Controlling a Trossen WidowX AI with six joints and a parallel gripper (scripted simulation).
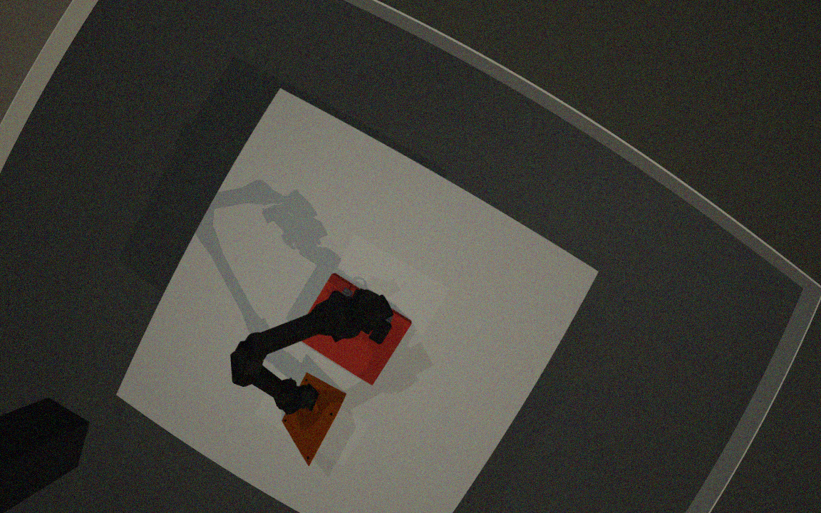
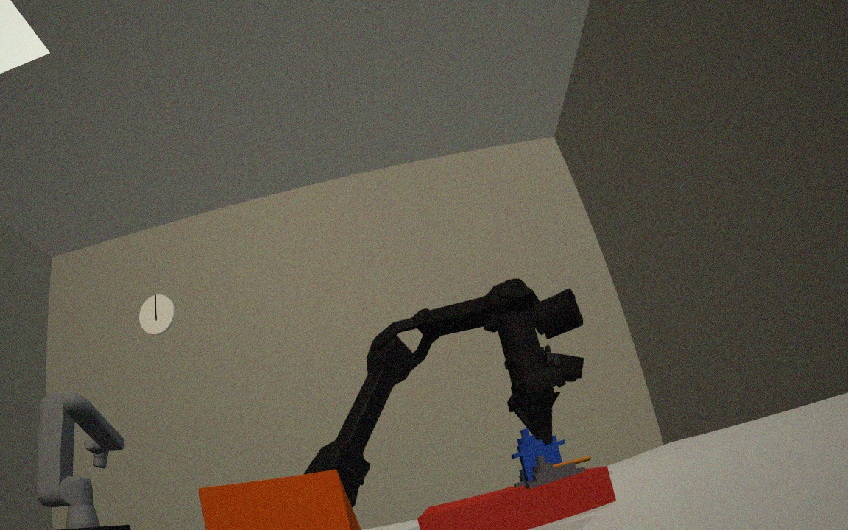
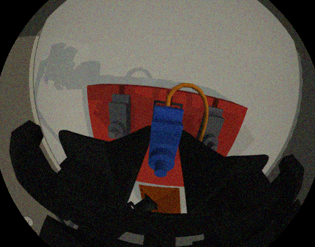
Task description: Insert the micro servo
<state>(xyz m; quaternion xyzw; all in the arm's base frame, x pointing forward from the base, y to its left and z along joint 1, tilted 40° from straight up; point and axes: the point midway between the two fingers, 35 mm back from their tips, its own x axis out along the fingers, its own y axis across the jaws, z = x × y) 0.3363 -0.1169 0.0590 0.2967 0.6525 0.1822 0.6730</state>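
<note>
My gripper (image 2: 548, 439) (image 3: 165, 132) is shut on the blue micro servo (image 2: 539, 456) (image 3: 165, 137). The servo is roughly upright, its output shaft up, low over the red deck (image 1: 362, 360) (image 2: 575, 491) (image 3: 99, 128). It hides most of the marked pocket, whose dark outline (image 3: 156, 101) shows just behind it. Whether its underside has entered the pocket is hidden. The orange cable (image 2: 575, 461) (image 3: 191, 85) arches from the servo's far end towards the right grey servo (image 3: 215, 120), not seen in the notch. In the top view the arm hides the fingers and the blue servo.
Another grey servo (image 3: 119, 113) sits left of the pocket, so grey servos flank the held one. An orange block (image 1: 327, 430) (image 2: 269, 500) stands beside the deck, near the arm's base. Both are on the white table (image 1: 465, 255). A grey arm-like machine (image 2: 51, 447) stands in the background.
</note>
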